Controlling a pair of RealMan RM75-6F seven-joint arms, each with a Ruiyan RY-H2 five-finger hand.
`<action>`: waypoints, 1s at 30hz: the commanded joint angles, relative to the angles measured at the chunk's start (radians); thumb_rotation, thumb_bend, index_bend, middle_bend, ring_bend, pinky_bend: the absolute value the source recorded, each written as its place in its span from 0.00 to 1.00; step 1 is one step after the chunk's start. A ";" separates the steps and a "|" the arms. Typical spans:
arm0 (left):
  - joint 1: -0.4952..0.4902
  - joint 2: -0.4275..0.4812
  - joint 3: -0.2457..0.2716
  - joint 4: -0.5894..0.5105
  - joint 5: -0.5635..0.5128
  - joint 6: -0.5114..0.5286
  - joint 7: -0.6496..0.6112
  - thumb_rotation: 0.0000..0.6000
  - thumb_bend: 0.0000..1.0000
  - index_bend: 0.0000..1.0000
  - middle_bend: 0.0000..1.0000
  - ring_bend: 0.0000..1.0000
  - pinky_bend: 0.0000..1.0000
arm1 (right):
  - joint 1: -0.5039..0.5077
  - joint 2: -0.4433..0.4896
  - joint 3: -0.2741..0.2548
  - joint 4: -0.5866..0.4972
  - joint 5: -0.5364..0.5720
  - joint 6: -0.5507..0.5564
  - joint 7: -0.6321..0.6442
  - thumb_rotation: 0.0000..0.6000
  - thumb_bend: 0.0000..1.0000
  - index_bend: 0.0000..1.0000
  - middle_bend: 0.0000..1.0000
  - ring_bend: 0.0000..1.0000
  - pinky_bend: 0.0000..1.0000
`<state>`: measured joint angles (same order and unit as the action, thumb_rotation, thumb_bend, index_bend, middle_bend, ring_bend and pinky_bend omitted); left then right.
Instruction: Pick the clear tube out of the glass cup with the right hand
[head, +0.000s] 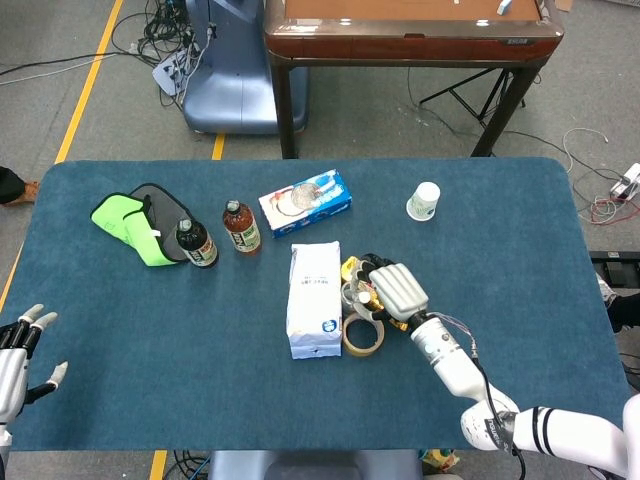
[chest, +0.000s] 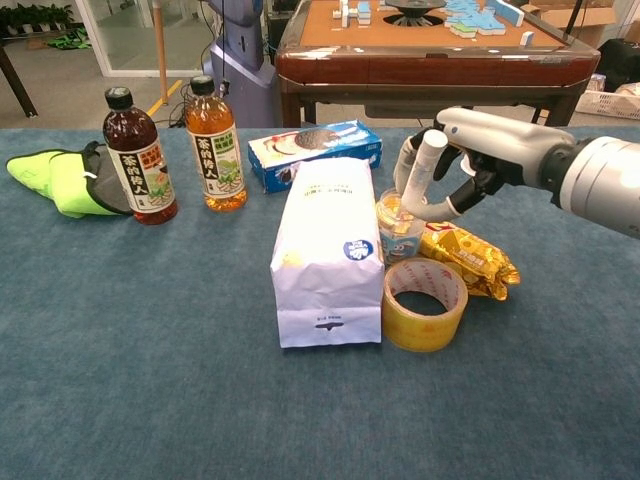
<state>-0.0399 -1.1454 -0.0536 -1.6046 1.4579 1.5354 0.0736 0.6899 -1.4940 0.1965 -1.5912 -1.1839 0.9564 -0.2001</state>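
The glass cup (chest: 398, 232) stands between a white bag and a yellow snack packet, and the head view shows the cup (head: 353, 296) just left of my right hand (head: 398, 290). The clear tube (chest: 424, 175), white-capped, sticks up out of the cup and leans right. My right hand (chest: 470, 150) wraps around its upper half, fingers behind it and thumb curling in below, and holds it. The tube's lower end is still inside the cup. My left hand (head: 20, 350) hovers at the table's near left edge, fingers spread, holding nothing.
A white bag (chest: 328, 250) stands just left of the cup, a tape roll (chest: 425, 304) lies in front and a yellow snack packet (chest: 470, 258) to the right. Two bottles (chest: 215, 145), a cookie box (chest: 315, 150), a green cloth (chest: 60, 180) and a paper cup (head: 424, 201) sit farther off.
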 joint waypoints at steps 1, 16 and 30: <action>0.000 -0.002 0.000 0.002 0.000 -0.001 0.000 1.00 0.30 0.18 0.09 0.17 0.14 | -0.001 0.000 -0.001 0.000 0.002 0.003 -0.001 1.00 0.42 0.52 0.34 0.16 0.27; -0.005 0.001 -0.004 -0.003 0.002 -0.005 0.006 1.00 0.30 0.18 0.09 0.16 0.14 | -0.014 0.007 0.026 -0.019 0.006 0.050 0.055 1.00 0.47 0.61 0.39 0.22 0.27; -0.010 0.002 -0.001 -0.018 0.005 -0.014 0.022 1.00 0.30 0.18 0.09 0.16 0.14 | -0.061 0.061 0.123 -0.136 -0.007 0.113 0.338 1.00 0.51 0.67 0.48 0.32 0.28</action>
<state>-0.0494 -1.1431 -0.0554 -1.6220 1.4624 1.5214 0.0951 0.6410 -1.4445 0.2999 -1.7036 -1.1934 1.0580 0.0962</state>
